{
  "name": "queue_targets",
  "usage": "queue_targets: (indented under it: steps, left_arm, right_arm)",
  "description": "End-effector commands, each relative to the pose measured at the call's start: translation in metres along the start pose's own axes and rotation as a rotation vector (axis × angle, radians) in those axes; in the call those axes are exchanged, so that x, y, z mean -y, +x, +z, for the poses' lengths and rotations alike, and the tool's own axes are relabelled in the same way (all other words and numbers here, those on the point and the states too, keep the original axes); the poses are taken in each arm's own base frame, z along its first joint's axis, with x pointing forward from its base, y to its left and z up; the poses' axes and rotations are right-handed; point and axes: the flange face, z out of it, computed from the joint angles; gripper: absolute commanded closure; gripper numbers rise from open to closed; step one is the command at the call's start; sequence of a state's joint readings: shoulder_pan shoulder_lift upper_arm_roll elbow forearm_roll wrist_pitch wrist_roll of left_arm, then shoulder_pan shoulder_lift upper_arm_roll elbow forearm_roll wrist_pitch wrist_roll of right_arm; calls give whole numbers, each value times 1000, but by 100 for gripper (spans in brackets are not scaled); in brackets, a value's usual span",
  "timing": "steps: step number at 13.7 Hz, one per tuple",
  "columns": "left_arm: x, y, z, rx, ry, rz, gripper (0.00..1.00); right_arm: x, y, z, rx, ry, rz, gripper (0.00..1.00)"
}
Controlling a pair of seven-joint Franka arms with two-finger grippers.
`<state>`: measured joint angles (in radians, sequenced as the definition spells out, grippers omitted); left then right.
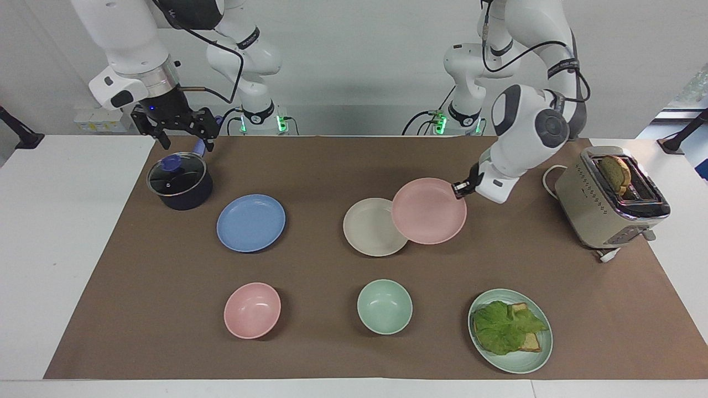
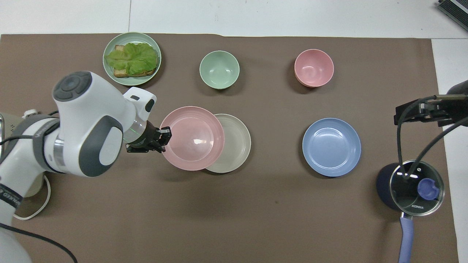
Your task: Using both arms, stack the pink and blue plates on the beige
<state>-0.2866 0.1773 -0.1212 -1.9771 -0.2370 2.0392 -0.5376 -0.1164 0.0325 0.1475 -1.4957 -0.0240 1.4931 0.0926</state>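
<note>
My left gripper [image 1: 460,189] is shut on the rim of the pale pink plate [image 1: 428,211] and holds it in the air. In the overhead view the pink plate [image 2: 192,138] covers the part of the beige plate [image 2: 237,143] toward the left arm's end. The beige plate [image 1: 366,228] lies mid-mat. Flat on the mat toward the right arm's end sits the blue plate [image 1: 250,223] [image 2: 331,147]. The right arm waits with its gripper [image 1: 187,145] open high above the mat, beside the pot.
A dark pot with a glass lid [image 1: 180,181] stands at the right arm's end. A toaster [image 1: 608,199] with bread stands at the left arm's end. Farther from the robots are a pink bowl [image 1: 252,309], a green bowl [image 1: 384,306] and a green plate [image 1: 514,367] with a lettuce sandwich.
</note>
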Motion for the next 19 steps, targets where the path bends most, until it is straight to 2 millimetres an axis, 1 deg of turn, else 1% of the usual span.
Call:
queue_targets:
  steps: [1,2,3,4,5,6,8,9,11,12,14,15,16,17,19]
  left_arm:
    - [-12,0,15,-36,-41,5,100]
    - [-23,-2,22,-57,-57,18,100]
    - [-26,-2,23,-69,-63,21,100]
    - [-26,-3,23,-66,-62,31,66]
    - [-26,-3,23,-66,-62,31,11]
    - [-25,-2,23,-63,-60,28,0]
    - [-20,-2,22,-36,-39,37,0]
    - [-13,1,19,-25,-24,44,0]
    - [21,21,1,-13,-9,22,0]
    - [36,30,-5,-20,27,44,0]
    - [72,54,-24,-66,72,68,0]
    - [91,65,-38,-95,87,88,0]
    - [100,71,-53,-122,91,103,0]
    - [115,77,-69,-135,103,105,0]
    - [147,82,-110,-159,141,196,0]
  right_arm:
    - [-3,1,0,-2,6,5,0]
    - [-3,1,0,-2,6,5,0]
    - [-3,1,0,-2,6,5,0]
    - [-3,1,0,-2,6,5,0]
    - [-3,1,0,-2,6,5,0]
    - [-3,1,0,-2,6,5,0]
    - [-3,1,0,-2,6,5,0]
    - [-3,1,0,-2,6,5,0]
    - [-3,1,0,-2,6,5,0]
    - [-3,1,0,-2,6,5,0]
    - [-4,-6,3,42,1,11,0]
    - [-5,-7,4,54,-1,12,0]
    - [-6,-7,3,48,1,8,0]
    - [-6,-7,3,50,1,10,0]
    - [-5,-7,3,48,1,7,0]
